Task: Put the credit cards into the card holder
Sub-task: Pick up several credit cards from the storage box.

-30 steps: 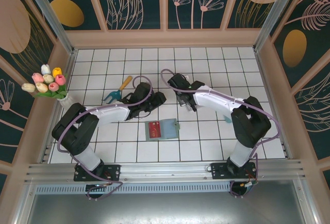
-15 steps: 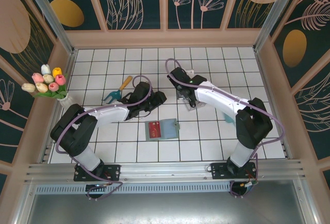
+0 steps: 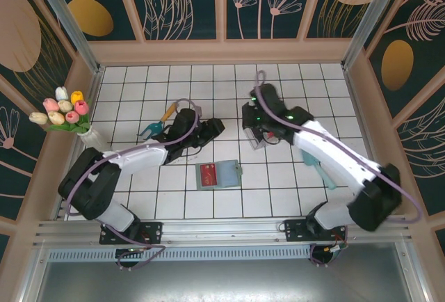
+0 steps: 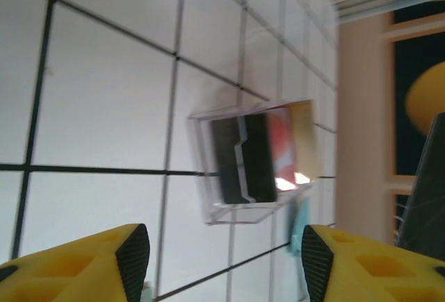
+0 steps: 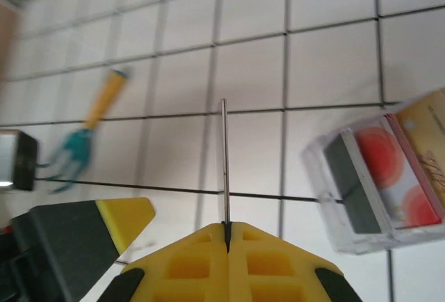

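My right gripper (image 5: pixel 227 227) is shut on a thin credit card (image 5: pixel 224 163), seen edge-on and standing straight up from the jaws, held above the tiles. To its right lies a clear tray (image 5: pixel 334 227) with dark, red and tan credit cards (image 5: pixel 379 177) in it. My left gripper (image 4: pixel 224 264) is open with nothing between its fingers, and the same tray (image 4: pixel 208 208) of cards lies a little beyond them. In the top view the sage-green card holder (image 3: pixel 226 175) lies open with a red card (image 3: pixel 207 173) on it, nearer than both the left gripper (image 3: pixel 214 128) and the right gripper (image 3: pixel 254 129).
A teal hand fork with a yellow handle lies left of the left gripper. A vase of tulips (image 3: pixel 66 114) stands at the left wall. A teal object (image 3: pixel 321 171) lies under the right arm. Wooden walls enclose the tiled table.
The right arm has lifted off the tray with a card in its shut jaws. The left gripper's jaws have opened wider.
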Controlling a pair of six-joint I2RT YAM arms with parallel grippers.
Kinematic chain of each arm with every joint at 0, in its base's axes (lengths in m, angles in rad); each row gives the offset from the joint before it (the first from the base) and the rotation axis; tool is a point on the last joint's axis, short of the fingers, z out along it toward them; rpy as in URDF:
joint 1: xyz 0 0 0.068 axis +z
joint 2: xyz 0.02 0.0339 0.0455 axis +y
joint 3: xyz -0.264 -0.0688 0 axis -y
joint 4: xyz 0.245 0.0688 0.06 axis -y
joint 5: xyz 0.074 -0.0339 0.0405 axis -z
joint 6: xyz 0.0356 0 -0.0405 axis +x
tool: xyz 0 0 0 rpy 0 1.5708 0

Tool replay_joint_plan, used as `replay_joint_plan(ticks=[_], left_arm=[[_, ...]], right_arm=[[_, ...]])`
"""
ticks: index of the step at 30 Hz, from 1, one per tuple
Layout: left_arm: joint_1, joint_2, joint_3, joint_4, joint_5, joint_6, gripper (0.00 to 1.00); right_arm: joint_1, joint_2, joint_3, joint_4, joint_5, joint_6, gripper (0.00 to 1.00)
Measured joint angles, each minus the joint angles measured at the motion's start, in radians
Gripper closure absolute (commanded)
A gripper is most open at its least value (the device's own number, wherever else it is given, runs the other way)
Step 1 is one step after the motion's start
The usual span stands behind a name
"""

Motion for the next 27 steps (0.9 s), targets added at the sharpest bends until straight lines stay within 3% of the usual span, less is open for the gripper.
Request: replay_joint_plan(ticks=[3,6,10,14,17,26,27], left_arm=[[0.016,-0.071,-0.042,0.098,0.034,-0.023,0.27],[0.024,-0.114,-0.055,0.186,0.076,-0.038,0.25],[0.024,-0.112,-0.047,0.295,0.169,-0.048,0.24],[0.024,-0.087,-0.03,0.384,0.25,-0.068,0.27],[0.024,-0.071,-0.021,0.455,0.3,-0.089,0.39],[0.024,-0.061,-0.021,0.576,0.365,-0.144,0.99],[0.026,-0.061,-0.023,0.569,0.364,-0.147,1.0]], right_arm=[[-0.13,-0.076,-0.063,0.085,-0.223,-0.01,1.0],[-0.196,-0.087,-0.098,0.161,-0.432,-0.01,1.0],[-0.23,-0.087,-0.141,0.269,-0.654,0.024,1.0],[-0.231,-0.079,-0.156,0.356,-0.796,0.063,1.0],[-0.232,-0.069,-0.158,0.402,-0.856,0.082,1.0],[-0.235,-0.021,-0.163,0.426,-0.888,0.091,0.98],[-0.235,-0.018,-0.163,0.427,-0.888,0.091,0.96]])
